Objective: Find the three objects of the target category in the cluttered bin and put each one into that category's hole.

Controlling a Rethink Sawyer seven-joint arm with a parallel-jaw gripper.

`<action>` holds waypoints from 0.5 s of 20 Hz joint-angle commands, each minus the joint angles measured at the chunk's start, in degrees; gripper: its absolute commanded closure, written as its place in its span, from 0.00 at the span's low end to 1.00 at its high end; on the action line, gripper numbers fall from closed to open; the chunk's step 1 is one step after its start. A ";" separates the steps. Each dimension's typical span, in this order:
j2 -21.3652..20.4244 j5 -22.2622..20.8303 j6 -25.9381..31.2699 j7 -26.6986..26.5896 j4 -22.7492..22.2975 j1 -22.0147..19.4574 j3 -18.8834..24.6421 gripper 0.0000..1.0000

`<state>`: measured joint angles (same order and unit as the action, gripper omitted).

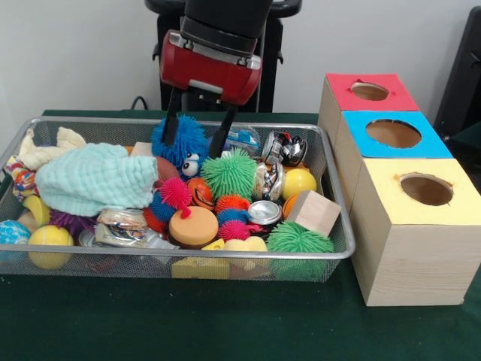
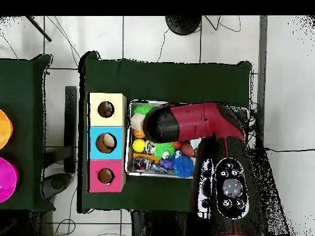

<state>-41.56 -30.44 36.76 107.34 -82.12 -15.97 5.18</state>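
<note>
The wire mesh bin point(image 1: 90, 119) is full of toys. My gripper point(image 1: 197, 134) hangs over its far middle, open, one black finger point(image 1: 171, 124) on each side of a blue fuzzy toy with eyes point(image 1: 180, 144). A green spiky ball point(image 1: 229, 174) lies just beside it. The yellow-topped box's hole point(image 1: 426, 189) is nearest the camera at the right, apart from the gripper. In the overhead view the arm point(image 2: 197, 126) covers most of the bin point(image 2: 147, 173) and hides the gripper. The yellow box's hole point(image 2: 106, 109) shows there.
Blue-topped point(image 1: 393, 133) and red-topped point(image 1: 368, 92) boxes stand behind the yellow one. The bin also holds a pale green cloth point(image 1: 98, 179), a wooden cube point(image 1: 314, 212), a yellow ball point(image 1: 299, 182), an orange disc point(image 1: 193, 226), cans point(image 1: 284, 148) and another green spiky ball point(image 1: 299, 239).
</note>
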 commanded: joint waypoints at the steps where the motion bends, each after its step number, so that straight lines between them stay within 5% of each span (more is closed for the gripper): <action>1: 1.19 -7.45 10.16 -9.91 7.48 0.78 -1.57 0.00; 10: 1.27 -9.72 9.65 -7.36 8.52 0.79 -2.22 0.00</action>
<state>-41.64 -35.54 40.12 107.34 -76.21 -14.86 3.81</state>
